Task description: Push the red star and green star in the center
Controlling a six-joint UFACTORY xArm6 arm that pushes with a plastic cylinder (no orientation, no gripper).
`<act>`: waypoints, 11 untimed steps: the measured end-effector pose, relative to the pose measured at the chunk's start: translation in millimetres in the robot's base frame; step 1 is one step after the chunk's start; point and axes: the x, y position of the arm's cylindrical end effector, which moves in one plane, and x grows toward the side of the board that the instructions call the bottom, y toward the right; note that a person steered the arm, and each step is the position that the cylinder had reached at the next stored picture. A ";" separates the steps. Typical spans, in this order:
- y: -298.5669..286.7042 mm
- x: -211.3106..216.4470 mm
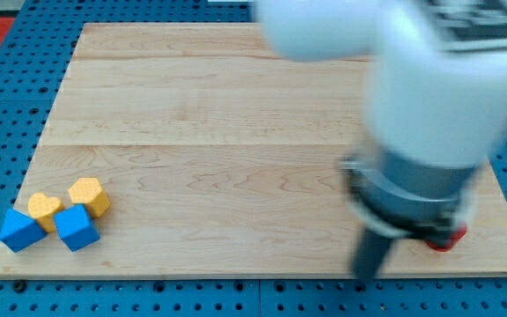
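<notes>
You are looking at a pale wooden tabletop (pixel 236 132) on a blue pegboard, with the big white and grey arm (pixel 429 114) blurred across the view's right half. The dark rod comes down near the bottom edge toward the bottom-right corner, and my tip (pixel 365 275) sits almost at that edge. There are no fingers on this rig, only the rod, so nothing is spread or pinched. Just to the view's right of my tip, still near the bottom-right corner, a small red block (pixel 443 238) pokes out from under the grey collar; you see only a sliver of it, so you cannot tell its shape, which way it points, or how its long axis runs. No green star shows from this angle. Far across at the bottom-left corner, four blocks huddle close together: a yellow heart-shaped block (pixel 45 210), a yellow hexagonal block (pixel 89 195), a blue triangular block nearest the left edge (pixel 21 229) and a blue cube (pixel 77 227) touching or nearly touching the yellow ones.
</notes>
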 end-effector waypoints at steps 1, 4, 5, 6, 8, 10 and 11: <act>68.7 0.0; -18.2 -134.4; -38.4 -136.4; 18.4 -104.1; -48.1 -84.4; -96.2 -155.0; -105.5 -184.1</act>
